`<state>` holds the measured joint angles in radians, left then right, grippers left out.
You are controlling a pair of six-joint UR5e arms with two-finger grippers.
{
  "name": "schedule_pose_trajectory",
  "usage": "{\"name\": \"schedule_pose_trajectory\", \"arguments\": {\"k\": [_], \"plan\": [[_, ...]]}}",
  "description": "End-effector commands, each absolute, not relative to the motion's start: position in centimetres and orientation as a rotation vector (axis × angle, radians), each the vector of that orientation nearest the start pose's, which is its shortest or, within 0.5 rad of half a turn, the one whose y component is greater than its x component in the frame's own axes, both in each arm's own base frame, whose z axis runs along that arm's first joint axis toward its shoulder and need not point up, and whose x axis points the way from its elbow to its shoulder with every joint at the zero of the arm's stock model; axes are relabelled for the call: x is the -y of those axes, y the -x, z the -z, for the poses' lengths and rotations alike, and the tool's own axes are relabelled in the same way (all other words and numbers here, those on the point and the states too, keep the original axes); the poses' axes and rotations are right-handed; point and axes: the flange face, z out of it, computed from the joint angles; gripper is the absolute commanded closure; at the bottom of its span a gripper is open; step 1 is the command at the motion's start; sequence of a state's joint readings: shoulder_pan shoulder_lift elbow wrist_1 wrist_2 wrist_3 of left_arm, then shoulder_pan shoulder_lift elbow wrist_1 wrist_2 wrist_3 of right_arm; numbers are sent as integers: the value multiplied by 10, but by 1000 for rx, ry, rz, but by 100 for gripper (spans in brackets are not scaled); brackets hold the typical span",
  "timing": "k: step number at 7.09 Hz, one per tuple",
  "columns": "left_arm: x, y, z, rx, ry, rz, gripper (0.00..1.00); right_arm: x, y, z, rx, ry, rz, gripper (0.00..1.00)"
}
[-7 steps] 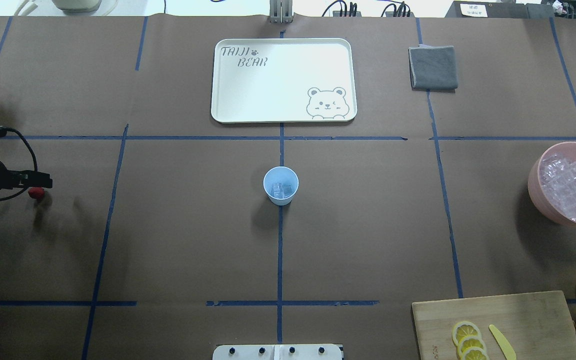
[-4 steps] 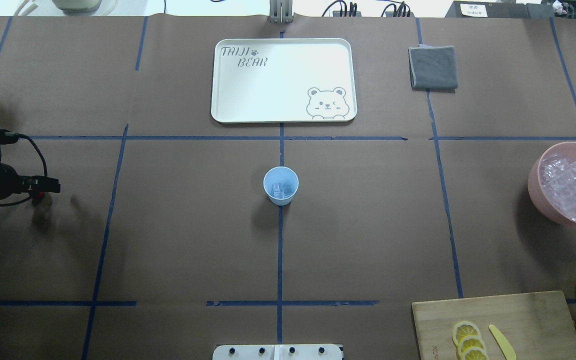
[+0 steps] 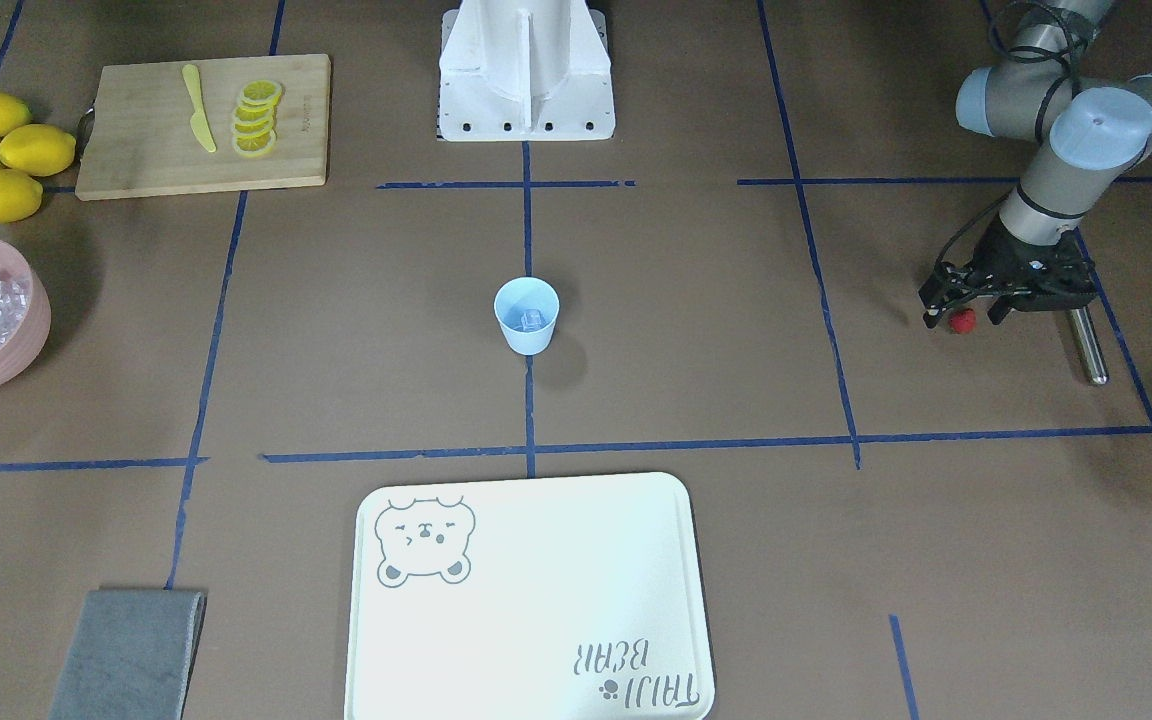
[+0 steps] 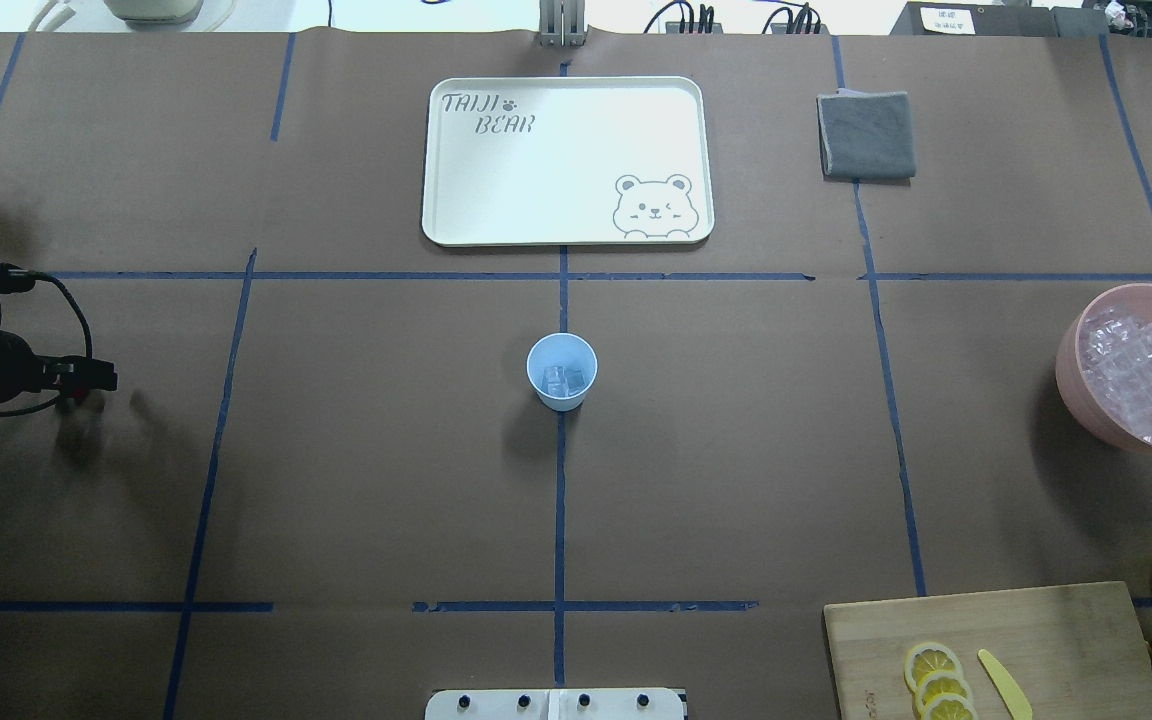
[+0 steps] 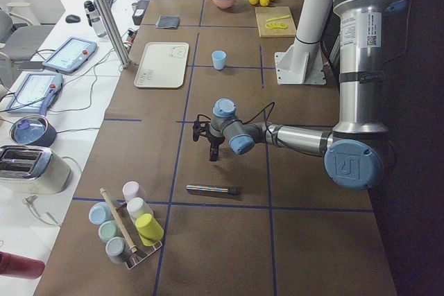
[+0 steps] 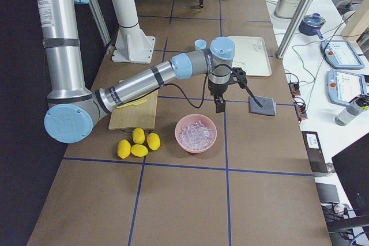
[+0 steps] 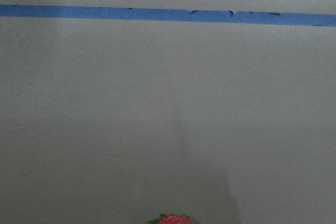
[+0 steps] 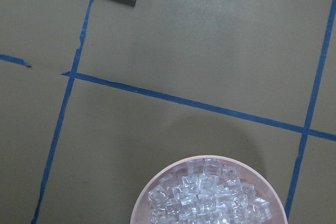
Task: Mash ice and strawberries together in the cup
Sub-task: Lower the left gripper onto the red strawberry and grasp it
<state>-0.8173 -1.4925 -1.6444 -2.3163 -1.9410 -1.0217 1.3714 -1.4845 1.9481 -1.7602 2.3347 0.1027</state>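
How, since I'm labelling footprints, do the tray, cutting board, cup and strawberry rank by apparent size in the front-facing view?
1. tray, nearest the camera, yet clearly largest
2. cutting board
3. cup
4. strawberry, smallest

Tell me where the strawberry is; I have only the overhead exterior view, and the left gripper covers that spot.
Observer: In the front-facing view the strawberry lies on the table between the open fingers of the left gripper; neither seems to touch it.
Operator: Report anything near it that I can't see.
Observer: A metal rod lies on the table beside that gripper, farther toward the table's end.
Operator: Now the other arm.
Observer: In the exterior right view the right gripper hangs over the table beside the pink bowl, toward the grey cloth.
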Motion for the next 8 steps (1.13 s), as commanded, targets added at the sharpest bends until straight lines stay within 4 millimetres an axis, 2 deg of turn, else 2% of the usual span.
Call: {"name": "schedule_pose_trajectory", "arguments": {"k": [1, 3, 5, 6, 7, 8], "plan": [[427, -265, -591, -789, -186, 118, 17, 506, 37, -452, 791, -144, 196, 1], [427, -264, -591, -788, -188, 123, 57, 506, 36, -453, 790, -143, 196, 1], [426, -262, -588, -788, -193, 125, 88, 505, 36, -455, 790, -138, 194, 1], [426, -260, -585, -793, -192, 123, 96, 505, 36, -455, 790, -138, 194, 1], [425, -255, -562, -835, -188, 113, 100, 504, 36, -456, 790, -137, 193, 1], [436, -240, -541, -853, -164, 137, 100, 504, 36, -458, 789, -134, 194, 1]]}}
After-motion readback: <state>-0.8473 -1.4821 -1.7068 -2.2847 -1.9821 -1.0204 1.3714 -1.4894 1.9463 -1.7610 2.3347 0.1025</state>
